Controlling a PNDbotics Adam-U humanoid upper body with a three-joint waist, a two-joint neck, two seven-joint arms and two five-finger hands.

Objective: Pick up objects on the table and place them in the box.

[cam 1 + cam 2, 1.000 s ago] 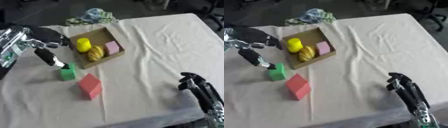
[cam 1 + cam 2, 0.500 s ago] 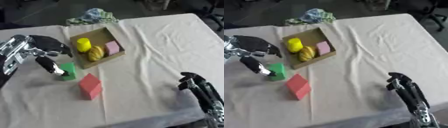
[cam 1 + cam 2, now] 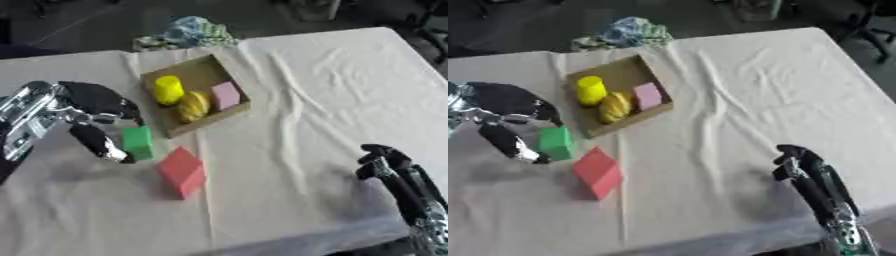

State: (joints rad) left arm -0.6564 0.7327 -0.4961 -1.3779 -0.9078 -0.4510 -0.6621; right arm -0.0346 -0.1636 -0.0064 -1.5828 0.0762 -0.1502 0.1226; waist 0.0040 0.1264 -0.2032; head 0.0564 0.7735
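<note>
Green block (image 3: pixel 137 142) upright, long axis standing tall, between open thumb and fingers of left hand (image 3: pixel 98 118), just left of the box (image 3: pixel 233 109). Red block (image 3: pixel 182 172) on the table (image 3: pixel 315 90), near side of green. Right hand (image 3: pixel 391 167) resting low right, fingers relaxed, grasping nothing.

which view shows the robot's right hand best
The right eye view: the right robot hand sits further from the picture's edge, with the forearm running down to the lower corner. The left eye view shows the same robot hand nearer the right border, with less forearm visible.
</note>
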